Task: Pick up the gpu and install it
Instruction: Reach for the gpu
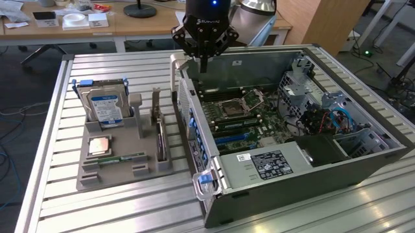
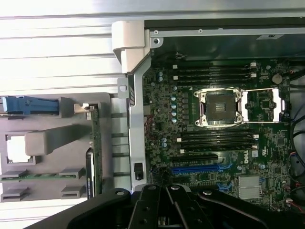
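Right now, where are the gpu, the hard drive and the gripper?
gpu (image 1: 160, 141): exterior view, middle of the upright card's side.
hard drive (image 1: 107, 108): exterior view, on its blue-white label.
gripper (image 1: 203, 69): exterior view, between its shut fingertips.

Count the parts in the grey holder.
4: hard drive upright at the back, processor before it, memory stick standing on its long edge, gpu on edge beside the case. More may be hidden.

We are reading a white "DELL" on the motherboard (image 2: 224, 128), while the power supply sticker (image 1: 267, 164) is proving illegible.
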